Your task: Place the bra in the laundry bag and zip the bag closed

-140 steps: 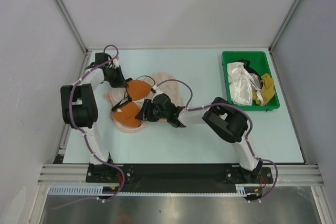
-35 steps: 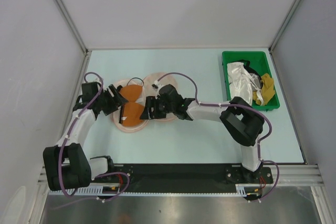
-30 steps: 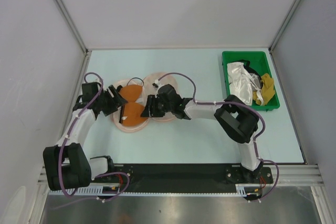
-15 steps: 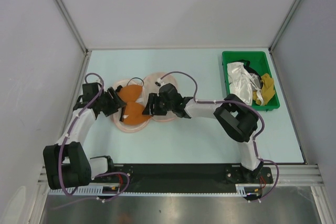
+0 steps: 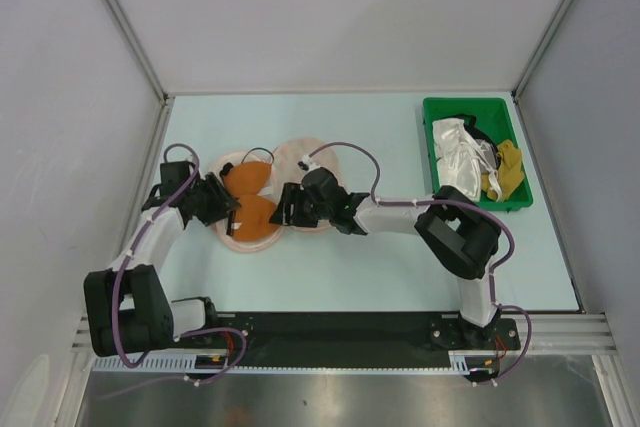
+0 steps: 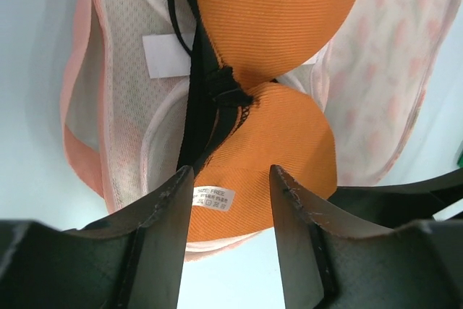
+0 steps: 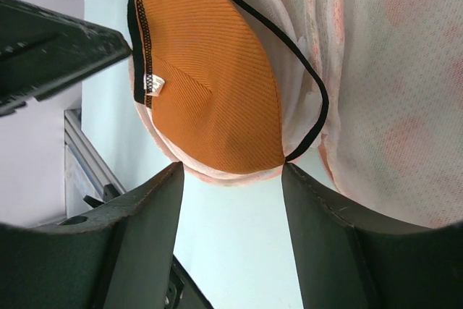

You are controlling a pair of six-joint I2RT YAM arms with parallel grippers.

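Observation:
The orange bra (image 5: 252,209) lies in the left half of the opened pink laundry bag (image 5: 303,154), one cup behind the other, black straps along its left side. My left gripper (image 5: 226,209) sits at the bag's left edge. In the left wrist view it (image 6: 228,179) is open, its fingertips astride the near cup (image 6: 271,150) and its size label, over white mesh (image 6: 116,106). From the right, my right gripper (image 5: 286,209) faces the same cup. The right wrist view shows it (image 7: 231,171) open, tips level with the cup's (image 7: 210,92) rim, holding nothing. The bag's other half (image 7: 383,70) lies unfolded beside it.
A green plastic bin (image 5: 433,147) with white and yellow cloth stands at the back right. Grey walls enclose the pale blue table on three sides. Both arms' cables loop above the bag.
The left jaws have opened and the right jaws have widened a little. The left gripper has moved to the bag's left edge, and the right has crept slightly away from the bra; seconds ago the left arm reached in from the bag's far side.

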